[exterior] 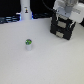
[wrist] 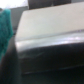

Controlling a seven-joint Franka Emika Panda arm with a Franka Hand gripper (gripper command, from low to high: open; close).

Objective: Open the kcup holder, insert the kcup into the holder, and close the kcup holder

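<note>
The kcup (exterior: 29, 44), a small white pod with a green top, stands upright on the white table, left of centre in the exterior view. The kcup holder (exterior: 61, 31), a black boxy unit with pale marks on its front, sits at the back on the exterior view's right. My gripper (exterior: 64, 19) is directly over the holder, at its top. Its fingers are too small and blurred to tell whether they are open. The wrist view is blurred. It shows the holder's pale grey top and dark front edge (wrist: 47, 45) close up, with no fingers visible.
A white bottle-like object (exterior: 25, 11) stands at the back, with dark clutter (exterior: 7, 20) at the back left. The white table (exterior: 47, 62) spreads across the front. A teal shape (wrist: 4, 25) shows at the edge of the wrist view.
</note>
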